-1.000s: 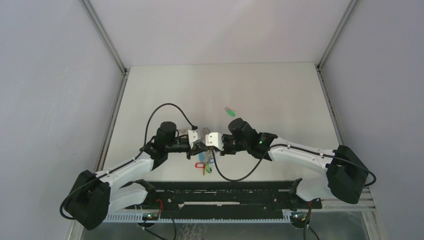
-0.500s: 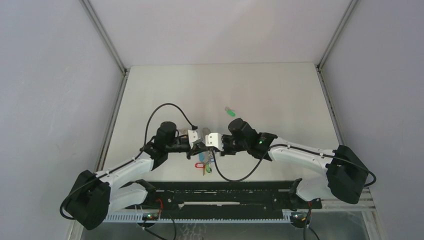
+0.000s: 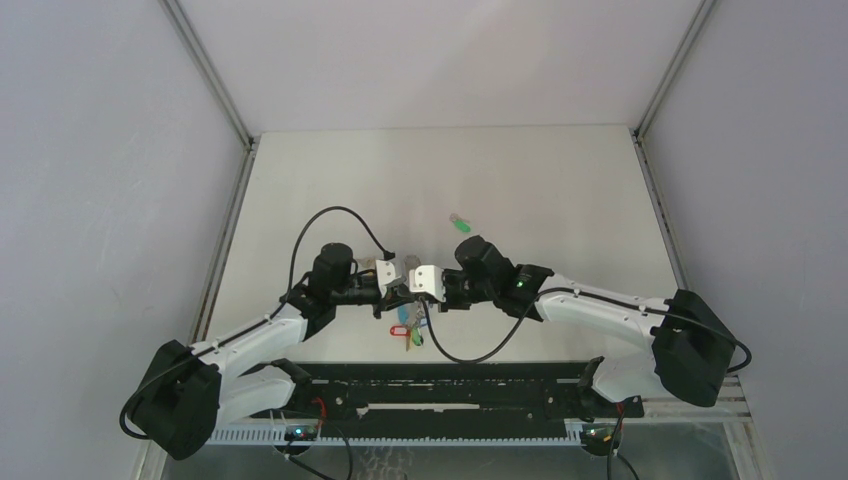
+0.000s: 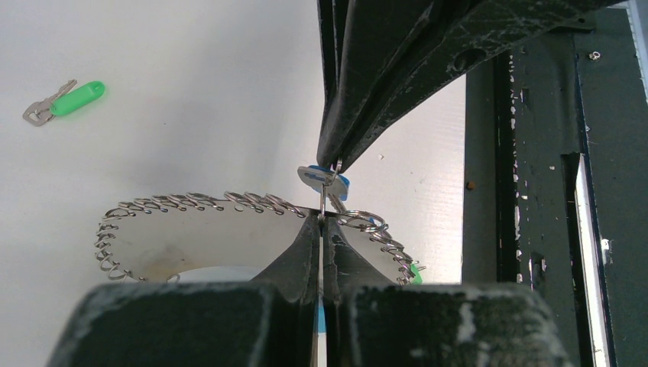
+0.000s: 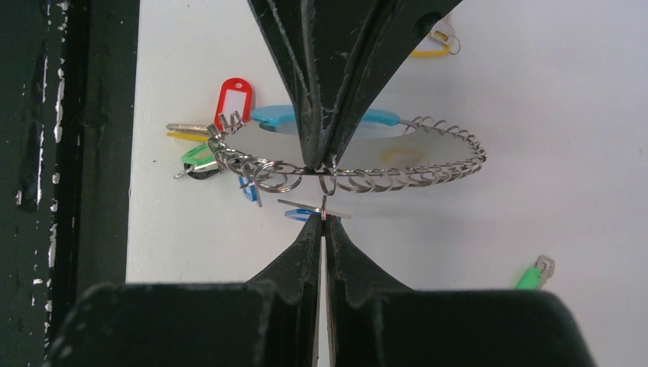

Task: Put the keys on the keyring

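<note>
The keyring, a wide silver wire loop with a turquoise sleeve, hangs level above the table. My left gripper is shut on its wire. The right gripper is shut on the blue key, which it holds edge-on just below the ring wire. The two grippers meet tip to tip, the left gripper facing the right gripper. A green key lies loose on the table beyond them, also seen as a green key. A yellow-headed piece shows partly behind the left finger.
Red tag, yellow and green tags lie on the table near the ring's near end. The black rail at the table's near edge runs on the near side of both wrists. Grey walls close in the white table on three sides.
</note>
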`<state>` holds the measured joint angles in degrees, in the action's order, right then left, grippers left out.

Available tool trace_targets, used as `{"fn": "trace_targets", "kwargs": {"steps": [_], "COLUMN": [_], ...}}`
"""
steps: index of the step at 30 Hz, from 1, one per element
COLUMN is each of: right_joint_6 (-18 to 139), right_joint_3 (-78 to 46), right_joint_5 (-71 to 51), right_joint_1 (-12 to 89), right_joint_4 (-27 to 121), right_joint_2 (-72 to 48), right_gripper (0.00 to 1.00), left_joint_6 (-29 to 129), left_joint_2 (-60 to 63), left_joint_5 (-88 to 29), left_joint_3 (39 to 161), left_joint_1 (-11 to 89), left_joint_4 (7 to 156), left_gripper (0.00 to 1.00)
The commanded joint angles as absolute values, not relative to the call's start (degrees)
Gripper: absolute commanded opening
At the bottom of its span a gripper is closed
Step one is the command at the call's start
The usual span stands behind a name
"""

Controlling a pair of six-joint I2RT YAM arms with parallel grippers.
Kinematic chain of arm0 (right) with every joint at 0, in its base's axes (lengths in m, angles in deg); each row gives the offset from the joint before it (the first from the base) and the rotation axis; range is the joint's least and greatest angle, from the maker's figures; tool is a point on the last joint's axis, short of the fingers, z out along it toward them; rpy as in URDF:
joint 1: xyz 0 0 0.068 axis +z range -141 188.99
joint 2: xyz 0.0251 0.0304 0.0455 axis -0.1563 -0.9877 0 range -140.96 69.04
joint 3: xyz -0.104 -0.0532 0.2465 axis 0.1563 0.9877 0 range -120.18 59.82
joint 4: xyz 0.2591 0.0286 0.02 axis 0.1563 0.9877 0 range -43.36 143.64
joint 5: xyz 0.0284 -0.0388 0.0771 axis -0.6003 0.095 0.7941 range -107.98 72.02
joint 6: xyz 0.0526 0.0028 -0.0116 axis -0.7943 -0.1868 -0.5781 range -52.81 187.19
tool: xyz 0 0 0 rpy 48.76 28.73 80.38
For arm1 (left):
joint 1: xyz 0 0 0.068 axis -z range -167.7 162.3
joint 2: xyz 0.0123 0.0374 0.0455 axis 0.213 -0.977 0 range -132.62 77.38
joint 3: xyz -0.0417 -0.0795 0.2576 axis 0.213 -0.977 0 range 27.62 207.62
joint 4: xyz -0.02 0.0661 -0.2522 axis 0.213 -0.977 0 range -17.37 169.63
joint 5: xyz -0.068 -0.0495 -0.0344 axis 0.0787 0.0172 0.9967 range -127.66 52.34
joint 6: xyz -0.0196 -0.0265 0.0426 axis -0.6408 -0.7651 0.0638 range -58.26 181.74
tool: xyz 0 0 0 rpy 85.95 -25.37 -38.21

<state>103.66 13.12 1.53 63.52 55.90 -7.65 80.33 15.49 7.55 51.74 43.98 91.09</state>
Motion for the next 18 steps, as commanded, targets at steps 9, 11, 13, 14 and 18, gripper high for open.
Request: {"fn": "trace_targets", "kwargs": {"steps": [9, 11, 13, 14, 18], "right_joint_6": [102.69, 102.65, 102.67, 102.63, 102.57], "right_joint_3": [9.28, 9.28, 9.28, 9.28, 9.1], "right_joint_5": [1.44, 1.23, 1.03, 0.96, 0.92], "right_joint_1": [64.09, 64.06, 64.08, 64.1, 64.02], "right_joint_4": [54.46, 54.63, 54.67, 54.69, 54.97], "right_joint_2": [-8.54, -8.65, -8.74, -8.75, -8.98], "right_gripper": [0.0, 0.0, 0.0, 0.0, 0.0], "left_joint_6": [80.03, 80.02, 80.02, 80.08, 80.09], "left_joint_2": [15.68, 15.67, 15.68, 15.68, 15.68], "left_joint_5": [9.33, 9.37, 9.32, 9.33, 9.45], "left_joint_3": [56.03, 56.01, 56.04, 56.06, 56.03], "left_joint_1": [43.78, 43.76, 43.82, 43.77, 43.77], "left_joint_4": [93.52, 93.51, 93.52, 93.51, 93.57], "left_gripper": [0.0, 0.0, 0.0, 0.0, 0.0]}}
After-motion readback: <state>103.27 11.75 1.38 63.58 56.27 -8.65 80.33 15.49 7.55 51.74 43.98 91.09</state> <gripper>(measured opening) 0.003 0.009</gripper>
